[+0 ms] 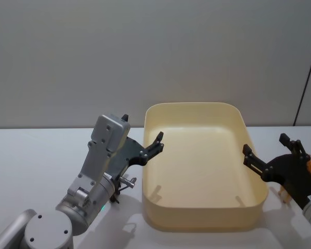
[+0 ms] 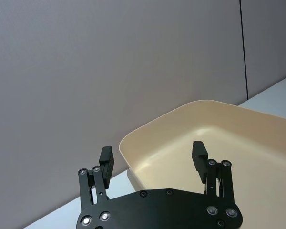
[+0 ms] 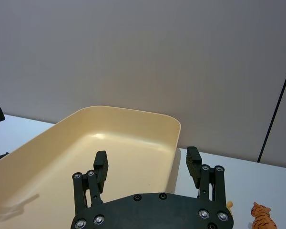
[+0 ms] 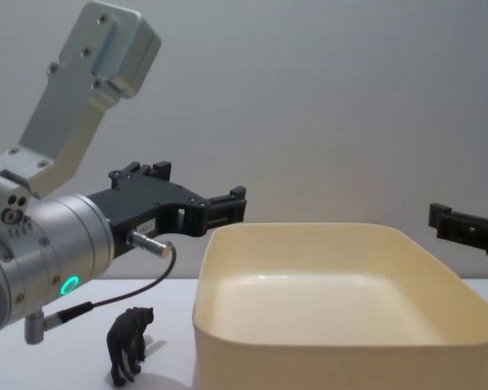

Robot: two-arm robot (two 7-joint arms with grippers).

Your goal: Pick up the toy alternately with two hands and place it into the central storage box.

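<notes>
The cream-yellow storage box (image 1: 202, 215) stands in the middle of the table with nothing inside. My left gripper (image 1: 142, 127) hovers open and empty over the box's left rim (image 2: 133, 138); the chest view shows the left gripper (image 4: 199, 185) above table height. A small dark animal toy (image 4: 130, 343) stands on the table beneath that arm, left of the box. My right gripper (image 1: 264, 143) is open and empty by the box's right wall, and in its wrist view the right gripper (image 3: 147, 155) faces across the box. An orange striped tiger toy (image 3: 263, 217) stands to the right of the box.
A plain grey wall closes off the back of the table. A pale orange toy piece (image 1: 282, 194) lies under the right arm near the box's front right corner. Open white tabletop (image 1: 36, 155) stretches to the left.
</notes>
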